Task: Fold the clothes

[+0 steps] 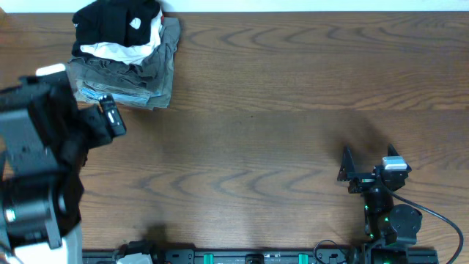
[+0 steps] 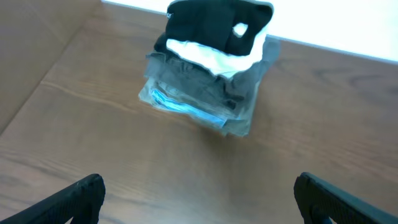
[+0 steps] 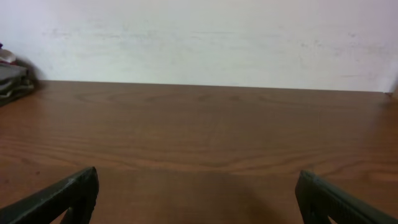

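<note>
The black garment [image 1: 116, 20] lies folded on top of a stack of clothes at the table's far left corner, a small white tag [image 1: 135, 23] showing on it. It also shows in the left wrist view [image 2: 208, 22]. My left gripper [image 1: 102, 121] is open and empty, just in front of the stack and not touching it; its fingers [image 2: 199, 190] hang above bare wood. My right gripper [image 1: 366, 167] is open and empty at the front right, far from the clothes, over bare table [image 3: 199, 186].
Under the black garment lie a folded white garment [image 2: 205, 56], a grey-olive one [image 2: 199, 81] and a light blue one [image 2: 180, 107]. The brown wooden table [image 1: 278, 95] ends at a white wall [image 3: 205, 37] at the back. The stack's edge shows far left in the right wrist view [image 3: 12, 78].
</note>
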### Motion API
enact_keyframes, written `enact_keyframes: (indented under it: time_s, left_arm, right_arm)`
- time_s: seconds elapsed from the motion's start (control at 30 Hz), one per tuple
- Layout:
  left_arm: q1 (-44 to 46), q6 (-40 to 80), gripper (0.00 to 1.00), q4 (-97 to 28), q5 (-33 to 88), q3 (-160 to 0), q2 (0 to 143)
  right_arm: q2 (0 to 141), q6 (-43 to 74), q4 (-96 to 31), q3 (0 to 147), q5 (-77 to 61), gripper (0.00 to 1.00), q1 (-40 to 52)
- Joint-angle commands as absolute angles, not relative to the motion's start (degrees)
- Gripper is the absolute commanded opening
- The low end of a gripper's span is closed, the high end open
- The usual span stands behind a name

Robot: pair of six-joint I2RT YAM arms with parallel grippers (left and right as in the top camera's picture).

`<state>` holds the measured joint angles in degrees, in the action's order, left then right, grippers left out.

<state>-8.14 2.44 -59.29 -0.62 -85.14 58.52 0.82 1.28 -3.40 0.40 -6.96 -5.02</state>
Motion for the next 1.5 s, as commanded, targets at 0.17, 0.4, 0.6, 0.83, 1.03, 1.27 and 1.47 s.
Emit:
enact_keyframes:
  time_s: [0.17,0.4,0.6,0.83,1.03,1.27,1.47]
  left_arm:
    - [-8.25,8.38,0.98,-34.65,2.35,-59.44,45.06]
    - [-8.25,8.93,0.98,-10.02,2.61,-31.24,30.44]
    - [-7.51,8.93,0.98,-2.09,3.09,-15.42,17.52]
    - [-6.33,8.91,0.98,-0.54,3.46,-6.22,7.73]
    - [-6.07,8.88,0.98,-0.14,3.44,-3.36,4.19]
    - [-6.02,8.64,0.98,-1.19,3.42,-2.15,0.34]
    - [-5.39,8.69,0.98,1.63,4.73,-0.23,0.1]
  right_arm:
    - [0.32,2.09,-3.66,0.32,-6.44,0.99,-4.6]
    - [0.32,2.11,-3.66,0.32,-6.44,0.99,-4.6]
    - [0.32,2.11,-3.66,0.32,-6.44,0.99,-4.6]
    - [0.32,2.11,-3.68,0.32,-6.44,0.99,-4.6]
    - [0.32,2.11,-3.66,0.32,-6.44,0.99,-4.6]
    - [0.32,2.11,-3.68,0.32,-6.44,0.99,-4.6]
    - [0.32,2.11,-3.66,0.32,-6.42,0.99,-4.6]
